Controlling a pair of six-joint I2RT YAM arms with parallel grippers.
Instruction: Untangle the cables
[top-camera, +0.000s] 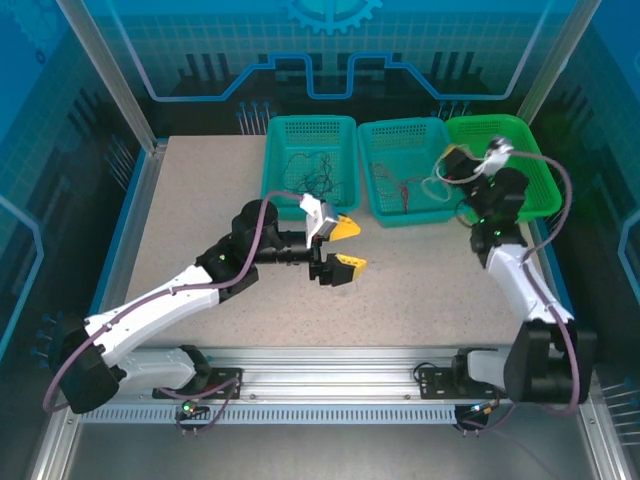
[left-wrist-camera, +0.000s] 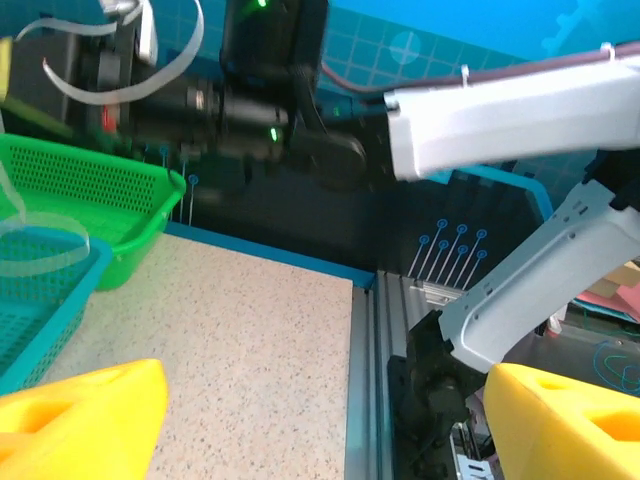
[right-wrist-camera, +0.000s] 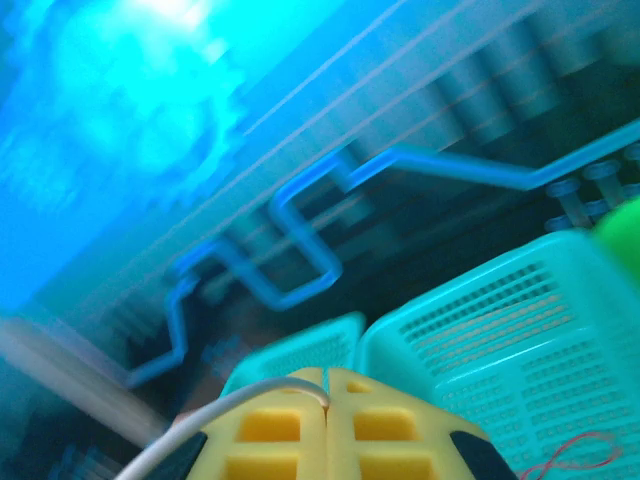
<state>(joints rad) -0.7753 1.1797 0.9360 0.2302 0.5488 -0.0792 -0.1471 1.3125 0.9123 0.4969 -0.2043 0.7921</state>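
My right gripper (right-wrist-camera: 327, 378) is shut on the end of a thin white cable (right-wrist-camera: 230, 405), which trails off to the left. From above, that gripper (top-camera: 452, 165) hovers over the seam between the middle teal basket (top-camera: 372, 160) and the green basket (top-camera: 535, 190), with the white cable (top-camera: 437, 182) looping below it. Black cables (top-camera: 315, 172) lie in the left teal basket (top-camera: 278, 150). Red cables (top-camera: 405, 190) lie in the middle one, and one red cable (right-wrist-camera: 580, 455) shows in the right wrist view. My left gripper (top-camera: 348, 247) is open and holds nothing, above the table in front of the baskets.
In the left wrist view my yellow fingers (left-wrist-camera: 80, 420) frame bare speckled table (left-wrist-camera: 250, 340) and the metal rail (left-wrist-camera: 375, 380). The right arm (left-wrist-camera: 500, 100) crosses above. The green basket (left-wrist-camera: 80, 190) and a teal basket (left-wrist-camera: 40, 310) stand at the left, the white cable (left-wrist-camera: 60, 85) above them.
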